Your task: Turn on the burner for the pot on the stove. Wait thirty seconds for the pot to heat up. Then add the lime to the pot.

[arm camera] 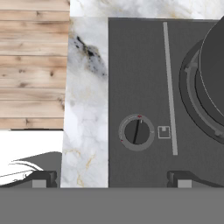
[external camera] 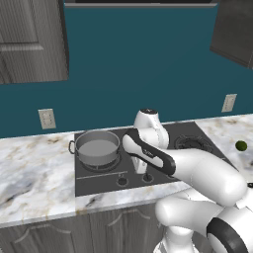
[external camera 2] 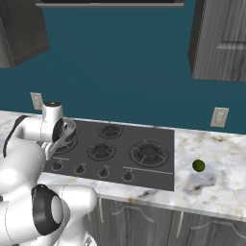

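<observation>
The grey steel pot point(external camera: 98, 147) stands on the left burner point(external camera: 109, 164) of the dark stove point(external camera: 192, 129). In the hand view the pot point(arm camera: 215, 65) and its burner ring point(arm camera: 191, 103) fill the right edge. My gripper point(arm camera: 113, 179) hangs open above the stove's front strip, its fingertips point(arm camera: 43, 178) wide apart. A round black knob point(arm camera: 137, 132) lies between and just beyond them, untouched. The dark green lime point(external camera: 240, 146) rests on the marble counter to the right of the stove, seen again as the lime point(external camera 2: 198, 166) in the right base view.
A row of small knobs point(external camera 2: 103, 172) runs along the stove's front edge. Marble counter point(arm camera: 85, 109) borders the stove, with wooden floor point(arm camera: 33, 65) beyond its edge. Dark cabinets point(external camera 2: 221, 38) hang above, and wall outlets point(external camera: 47, 118) sit on the teal wall.
</observation>
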Available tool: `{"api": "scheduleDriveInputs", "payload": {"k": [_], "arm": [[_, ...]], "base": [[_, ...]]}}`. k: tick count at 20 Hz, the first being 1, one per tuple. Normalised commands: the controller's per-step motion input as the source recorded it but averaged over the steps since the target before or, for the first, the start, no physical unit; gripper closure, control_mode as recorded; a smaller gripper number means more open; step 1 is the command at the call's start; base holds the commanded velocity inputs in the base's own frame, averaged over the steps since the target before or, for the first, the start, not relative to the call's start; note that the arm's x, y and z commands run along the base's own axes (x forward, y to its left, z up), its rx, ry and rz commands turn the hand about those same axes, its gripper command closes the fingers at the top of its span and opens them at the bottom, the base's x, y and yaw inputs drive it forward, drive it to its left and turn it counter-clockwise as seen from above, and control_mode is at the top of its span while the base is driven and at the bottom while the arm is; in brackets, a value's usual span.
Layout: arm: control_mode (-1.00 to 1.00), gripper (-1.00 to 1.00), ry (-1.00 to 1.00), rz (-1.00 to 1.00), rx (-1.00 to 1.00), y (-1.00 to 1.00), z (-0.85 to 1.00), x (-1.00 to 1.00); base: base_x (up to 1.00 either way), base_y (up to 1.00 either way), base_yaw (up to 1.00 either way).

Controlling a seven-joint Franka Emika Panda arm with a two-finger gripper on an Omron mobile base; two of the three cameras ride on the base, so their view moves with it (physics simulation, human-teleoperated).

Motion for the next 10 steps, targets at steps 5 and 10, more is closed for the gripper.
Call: {"api": "scheduleDriveInputs", "payload": {"k": [5, 10], "arm": [[-1.00, -1.00, 0.00, 0.00, 0.00, 0.00, 0.00, 0.00], [-1.00, -1.00, 0.00, 0.00, 0.00, 0.00, 0.00, 0.00]], "base": [[0.00, 0.00, 0.00], [0.00, 0.00, 0.00]]}}
